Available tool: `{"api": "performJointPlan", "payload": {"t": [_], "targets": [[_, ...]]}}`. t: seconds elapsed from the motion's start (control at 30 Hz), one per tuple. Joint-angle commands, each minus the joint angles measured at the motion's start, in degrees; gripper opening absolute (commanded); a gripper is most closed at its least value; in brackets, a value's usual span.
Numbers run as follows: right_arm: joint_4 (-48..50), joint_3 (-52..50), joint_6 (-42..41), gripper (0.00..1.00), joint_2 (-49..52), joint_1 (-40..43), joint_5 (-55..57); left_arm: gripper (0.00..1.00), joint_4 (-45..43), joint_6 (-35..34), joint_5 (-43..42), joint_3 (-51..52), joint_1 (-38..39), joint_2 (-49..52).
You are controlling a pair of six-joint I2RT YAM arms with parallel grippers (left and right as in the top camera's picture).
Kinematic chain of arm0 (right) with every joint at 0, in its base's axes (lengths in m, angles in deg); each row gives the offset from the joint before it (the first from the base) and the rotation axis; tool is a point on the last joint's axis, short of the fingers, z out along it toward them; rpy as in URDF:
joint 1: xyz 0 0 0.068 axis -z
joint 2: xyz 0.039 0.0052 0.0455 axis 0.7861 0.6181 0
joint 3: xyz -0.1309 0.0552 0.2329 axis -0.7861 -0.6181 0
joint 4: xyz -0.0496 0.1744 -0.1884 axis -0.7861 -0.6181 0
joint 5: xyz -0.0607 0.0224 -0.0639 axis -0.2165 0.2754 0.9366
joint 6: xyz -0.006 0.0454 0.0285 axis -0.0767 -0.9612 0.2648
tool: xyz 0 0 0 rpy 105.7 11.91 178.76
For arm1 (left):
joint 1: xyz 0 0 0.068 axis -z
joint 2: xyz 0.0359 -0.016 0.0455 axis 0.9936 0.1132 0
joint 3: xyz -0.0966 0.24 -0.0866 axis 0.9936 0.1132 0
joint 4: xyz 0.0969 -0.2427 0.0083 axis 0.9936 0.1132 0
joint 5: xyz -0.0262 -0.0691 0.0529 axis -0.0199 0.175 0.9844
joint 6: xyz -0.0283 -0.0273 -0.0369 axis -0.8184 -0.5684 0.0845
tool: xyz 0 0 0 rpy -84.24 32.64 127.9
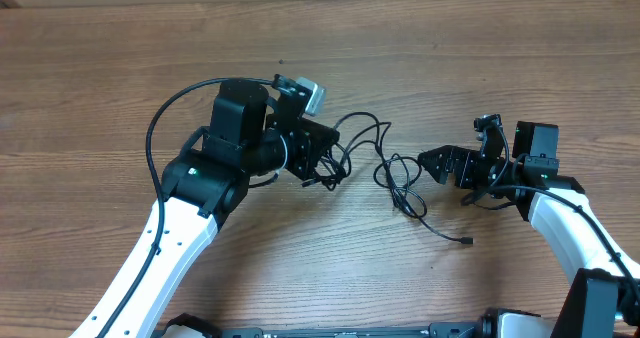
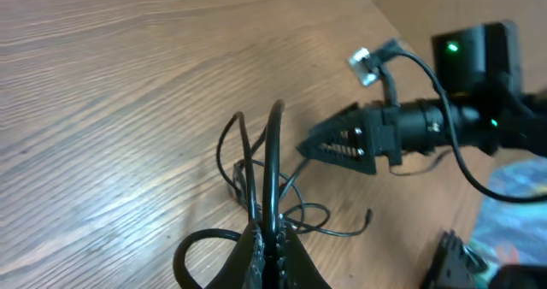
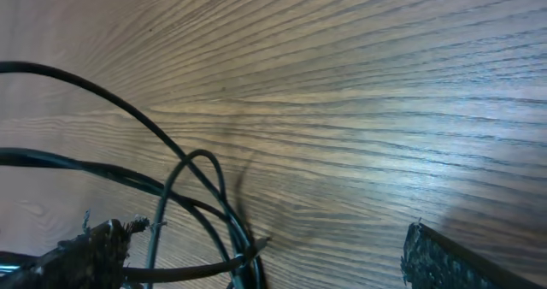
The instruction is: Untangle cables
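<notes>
The cables [image 1: 400, 183] are thin black cords looped together at the table's middle, with one loose plug end [image 1: 468, 240] trailing toward the front. My left gripper [image 1: 325, 153] is shut on a cable at the left side of the tangle. In the left wrist view the cable [image 2: 272, 152] rises in a loop from the closed jaws [image 2: 275, 246]. My right gripper [image 1: 432, 165] is at the right side of the tangle and is open. In the right wrist view, cable loops [image 3: 197, 165] lie between its spread fingers [image 3: 263, 238], close to the left finger.
The wooden table [image 1: 100, 88] runs to its far edge at the top of the overhead view. A black frame bar [image 1: 330, 330] lies along the front edge. The right gripper [image 2: 342, 144] shows in the left wrist view, with a blue object [image 2: 521, 186] beyond it.
</notes>
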Motion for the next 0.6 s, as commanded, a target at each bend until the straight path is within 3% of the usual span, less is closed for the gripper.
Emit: {"api": "performJointPlan", "payload": {"t": [0.0,0.03,0.2,0.57], "targets": [[0.3,0.7,0.7,1.00,-3.0,-0.1,5.2,0.04,-1.9,1.8,-0.3,-0.9,-0.6,-0.7],[0.2,0.8,0.7,1.00,-4.3,-0.1,7.4,0.04,-3.2,7.7,-5.4,-0.9,-0.6,-0.8],[0.0,1.9,0.7,1.00,-10.2,-0.1,9.1,0.04,-9.1,20.9,-21.1,-0.9,-0.6,-1.9],[-9.8,8.9,0.7,1.00,-20.3,-0.1,9.1,0.04,-14.0,47.5,-32.1,-0.9,-0.6,-7.1]]}}
